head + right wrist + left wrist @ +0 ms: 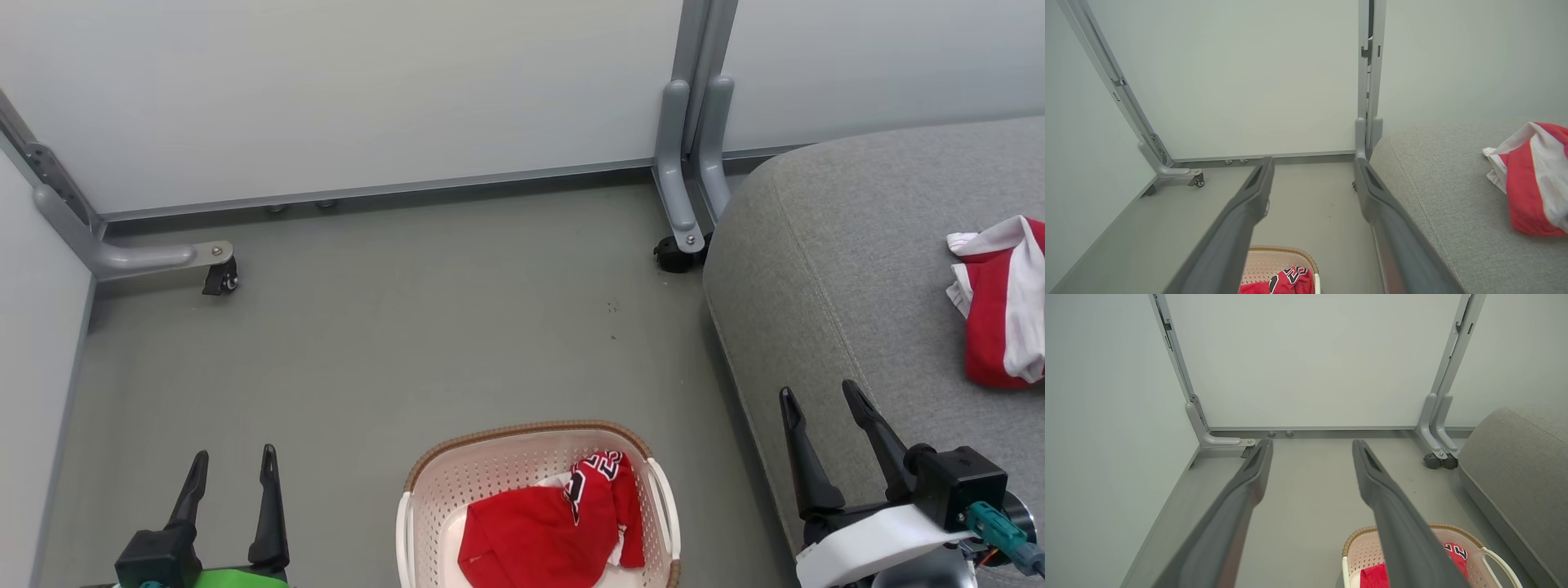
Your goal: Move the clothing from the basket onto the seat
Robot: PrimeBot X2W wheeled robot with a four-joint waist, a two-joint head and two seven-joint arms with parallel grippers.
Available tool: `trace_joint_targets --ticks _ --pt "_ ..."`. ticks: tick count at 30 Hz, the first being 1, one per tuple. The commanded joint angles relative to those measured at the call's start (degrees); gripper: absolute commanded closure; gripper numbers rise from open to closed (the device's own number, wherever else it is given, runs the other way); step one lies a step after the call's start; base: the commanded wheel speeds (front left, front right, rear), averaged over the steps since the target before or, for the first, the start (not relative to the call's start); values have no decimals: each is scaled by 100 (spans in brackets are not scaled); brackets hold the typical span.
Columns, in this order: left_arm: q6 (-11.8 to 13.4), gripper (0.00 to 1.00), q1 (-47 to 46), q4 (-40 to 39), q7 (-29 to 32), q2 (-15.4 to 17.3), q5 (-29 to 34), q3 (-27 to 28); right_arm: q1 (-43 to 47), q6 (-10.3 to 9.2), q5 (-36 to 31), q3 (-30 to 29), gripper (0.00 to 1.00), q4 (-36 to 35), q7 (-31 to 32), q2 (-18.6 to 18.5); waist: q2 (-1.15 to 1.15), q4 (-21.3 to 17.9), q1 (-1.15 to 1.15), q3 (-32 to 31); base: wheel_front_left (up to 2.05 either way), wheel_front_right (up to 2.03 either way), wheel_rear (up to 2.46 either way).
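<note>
On the grey floor the basket holds a soft, light red jersey, likely best pinched at a raised fold, another garment lies on the seat, and left hand and right hand hang spread, empty.

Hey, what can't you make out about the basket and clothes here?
- Head view: the basket is cut off by the bottom edge.
- Head view: the red-and-white garment on the seat runs off the right edge.
- Head view: the jersey is crumpled, its lettering unreadable.
- Left wrist view: a finger of the left gripper covers the basket's middle.
</note>
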Motion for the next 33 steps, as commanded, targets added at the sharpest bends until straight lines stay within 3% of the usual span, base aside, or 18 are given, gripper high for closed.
trace_joint_targets --ticks 1,17,24,33 --pt "12 0 -44 1 -17 -15 54 23 31 0 37 5 0 9 15 -18 0 0 0 5 0 0 0" --pt "-157 0 -317 117 -17 -41 158 19 -86 0 73 -26 0 -75 -47 2 0 11 0 194 0 0 0" --pt "-465 0 -1144 452 154 -206 411 -604 -516 0 82 -41 0 -235 -168 17 0 -101 0 882 0 0 0" --pt "-794 0 -2528 1519 325 -527 664 -1446 -1263 0 104 -31 0 -341 -438 37 0 -362 0 2166 0 0 0"
